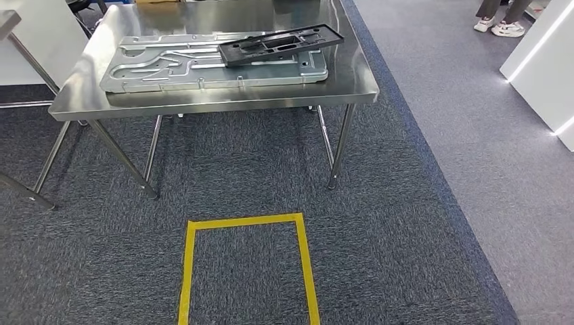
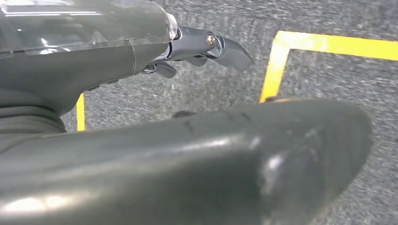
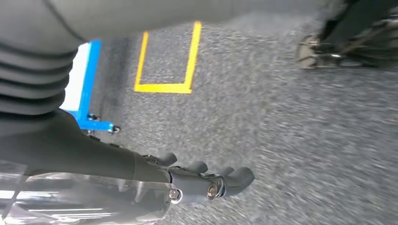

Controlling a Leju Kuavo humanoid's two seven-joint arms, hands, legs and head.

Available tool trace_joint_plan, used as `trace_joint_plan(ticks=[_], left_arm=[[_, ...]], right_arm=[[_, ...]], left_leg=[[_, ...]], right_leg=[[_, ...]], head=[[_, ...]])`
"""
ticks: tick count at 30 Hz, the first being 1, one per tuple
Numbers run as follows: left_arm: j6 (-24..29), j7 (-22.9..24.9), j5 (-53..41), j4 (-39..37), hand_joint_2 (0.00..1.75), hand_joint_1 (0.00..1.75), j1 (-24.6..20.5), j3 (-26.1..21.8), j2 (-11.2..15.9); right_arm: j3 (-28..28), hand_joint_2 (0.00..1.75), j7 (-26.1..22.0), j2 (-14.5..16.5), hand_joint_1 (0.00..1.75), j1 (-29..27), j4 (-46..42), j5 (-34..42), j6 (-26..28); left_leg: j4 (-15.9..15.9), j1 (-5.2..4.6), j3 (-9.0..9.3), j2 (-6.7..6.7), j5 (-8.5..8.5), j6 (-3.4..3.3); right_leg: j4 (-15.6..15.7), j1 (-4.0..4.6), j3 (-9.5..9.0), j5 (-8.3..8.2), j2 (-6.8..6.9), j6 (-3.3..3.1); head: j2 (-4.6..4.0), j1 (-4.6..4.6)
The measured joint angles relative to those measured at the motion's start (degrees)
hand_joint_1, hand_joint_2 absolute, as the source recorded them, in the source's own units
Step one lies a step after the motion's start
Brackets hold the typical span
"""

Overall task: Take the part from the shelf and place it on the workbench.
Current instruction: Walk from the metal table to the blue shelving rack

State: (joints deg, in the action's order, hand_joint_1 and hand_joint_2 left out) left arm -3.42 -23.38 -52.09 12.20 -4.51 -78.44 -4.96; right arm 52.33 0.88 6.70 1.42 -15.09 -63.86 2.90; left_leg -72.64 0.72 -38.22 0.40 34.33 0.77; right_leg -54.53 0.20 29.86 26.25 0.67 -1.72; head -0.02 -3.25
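A black flat part [image 1: 279, 44] lies on the steel workbench [image 1: 216, 101], across the far right corner of a larger silver stamped metal plate [image 1: 169, 68]. My left hand [image 2: 117, 65] hangs over the carpet and holds nothing; its dark fingers [image 2: 225, 49] stretch out, apart from the thick thumb [image 2: 211, 154]. My right hand [image 3: 187, 180] also hangs above the carpet with its fingers [image 3: 234, 178] loosely extended and nothing in them.
A yellow tape rectangle [image 1: 244, 221] marks the carpet in front of the workbench. A second table [image 1: 10, 24] stands at the left. A person's shoes [image 1: 508, 28] and a white lit unit [image 1: 541, 61] are at the far right. A blue wheeled frame [image 3: 89, 84] stands near my right hand.
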Motion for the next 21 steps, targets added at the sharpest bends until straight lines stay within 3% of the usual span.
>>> trace_joint_plan(ticks=[1,2,3,5,6,7,9,10,11,13,14,15,16,17,19,21], left_arm=[[0.0,0.0,0.0,0.0,0.0,0.0,0.0,0.0,0.0],[0.0,0.0,0.0,0.0,0.0,0.0,0.0,0.0,0.0],[0.0,0.0,-0.1,0.0,0.0,0.0,-0.1,0.0,0.0],[0.0,0.1,-0.2,0.0,0.0,0.0,-0.4,0.0,0.0],[0.0,0.1,-0.2,0.0,0.0,0.0,-0.5,0.1,0.0],[0.0,0.1,-0.3,0.0,0.0,0.0,-0.6,0.1,0.0],[0.0,0.2,-0.4,0.0,0.0,0.0,-0.5,0.1,0.0],[0.0,0.2,-0.5,0.0,0.0,0.0,-0.5,0.1,0.0],[0.0,0.2,-0.6,0.0,0.0,0.0,-0.5,0.1,0.0],[-0.1,0.2,-0.8,0.0,0.0,0.0,-0.5,0.1,0.0],[-0.1,0.2,-0.8,0.0,0.0,0.0,-0.5,0.1,0.0],[-0.1,0.2,-0.9,0.0,0.0,0.0,-0.5,0.1,0.0],[-0.1,0.2,-0.9,0.0,0.0,0.0,-0.5,0.1,0.0],[-0.1,0.2,-0.9,0.0,0.0,0.0,-0.5,0.1,0.0],[-0.1,0.2,-0.9,0.0,0.0,0.0,-0.5,0.1,0.0],[0.1,0.3,-1.0,0.0,0.0,0.0,-0.5,0.1,0.0]], right_arm=[[0.0,0.0,0.0,-0.2,0.0,0.0,0.1,0.0,-0.2],[0.0,0.0,-0.1,-0.4,0.0,0.0,0.2,0.0,-0.3],[0.0,0.0,-0.1,-0.6,0.0,0.0,0.2,0.0,-0.5],[0.0,0.0,-0.1,-0.7,0.0,0.0,0.3,0.0,-0.7],[0.0,0.0,-0.1,-0.7,0.0,0.0,0.3,0.0,-0.7],[0.0,0.0,-0.1,-0.7,0.0,0.0,0.3,0.0,-0.8],[0.0,0.0,-0.1,-0.7,0.0,-0.1,0.4,0.0,-0.9],[0.0,0.0,-0.1,-0.7,0.0,-0.1,0.4,-0.1,-1.0],[0.0,0.0,-0.2,-0.7,0.0,-0.2,0.4,-0.1,-1.0],[0.0,0.0,-0.3,-0.5,0.0,-0.2,0.5,-0.2,-1.0],[0.0,0.0,-0.4,-0.4,0.0,-0.3,0.5,-0.3,-1.0],[0.0,0.0,-0.4,-0.3,0.0,-0.3,0.5,-0.4,-1.0],[0.0,0.0,-0.5,-0.2,0.0,-0.3,0.5,-0.5,-1.0],[0.0,0.0,-0.6,-0.2,0.0,-0.3,0.5,-0.7,-1.0],[0.0,0.0,-1.0,-0.2,0.0,-0.2,0.5,-1.0,-1.0],[0.0,0.0,-1.3,-0.2,0.0,0.1,0.5,-1.3,-1.2]], left_leg=[[-1.2,0.21,0.7,0.0,-1.0,0.28],[-0.2,0.39,2.34,0.0,-2.91,0.5],[2.7,0.56,4.96,-0.01,-4.51,0.65],[11.3,0.58,11.16,-0.14,-4.13,0.57],[14.6,0.49,13.11,-0.22,-3.1,0.32],[16.4,0.32,13.96,-0.3,-2.24,-0.05],[16.7,0.22,13.19,-0.17,-2.87,-1.05],[16.7,0.24,12.57,0.01,-3.5,-1.62],[16.8,0.28,11.8,0.19,-4.26,-2.11],[16.7,0.27,9.95,0.36,-5.76,-2.66],[16.6,0.19,8.99,0.37,-6.51,-2.69],[16.5,0.1,8.0,0.39,-7.24,-2.67],[16.3,0.02,6.96,0.42,-7.94,-2.6],[16.0,-0.04,5.9,0.45,-8.58,-2.48],[15.4,-0.12,4.03,0.45,-9.69,-2.17],[15.0,-0.28,2.99,0.42,-10.73,-1.67]], right_leg=[[-0.5,-0.12,1.26,-0.56,0.03,0.2],[-1.2,-0.28,2.56,-1.06,0.03,0.44],[-1.9,-0.43,3.77,-1.49,0.0,0.73],[-3.1,-0.48,5.59,-2.24,-0.07,1.47],[-3.5,-0.46,6.02,-2.67,-0.07,1.85],[-3.6,-0.42,6.22,-3.15,-0.05,2.25],[-3.6,-0.6,6.51,-3.79,-0.1,3.02],[-4.1,-0.72,6.94,-2.76,-0.2,3.34],[-5.6,-0.85,7.56,-0.53,-0.31,3.6],[-11.7,-0.95,9.13,5.95,-0.44,3.92],[-15.5,-0.95,9.72,8.19,-0.45,4.04],[-18.5,-0.95,9.88,8.86,-0.46,4.1],[-20.2,-0.94,9.38,8.05,-0.47,4.09],[-20.0,-0.93,7.94,6.24,-0.47,3.97],[-13.6,-0.84,1.97,3.68,-0.54,3.44],[-4.1,-0.52,-4.8,4.9,-0.62,2.71]], head=[[0.0,0.0],[0.0,-0.01],[0.0,-0.01],[0.0,-0.01],[0.0,0.0],[0.0,0.0],[0.0,0.01],[0.0,0.01],[0.0,0.02],[0.0,0.02],[0.0,0.02],[0.0,0.02],[0.0,0.02],[0.0,0.02],[0.0,0.01],[0.0,-0.01]])
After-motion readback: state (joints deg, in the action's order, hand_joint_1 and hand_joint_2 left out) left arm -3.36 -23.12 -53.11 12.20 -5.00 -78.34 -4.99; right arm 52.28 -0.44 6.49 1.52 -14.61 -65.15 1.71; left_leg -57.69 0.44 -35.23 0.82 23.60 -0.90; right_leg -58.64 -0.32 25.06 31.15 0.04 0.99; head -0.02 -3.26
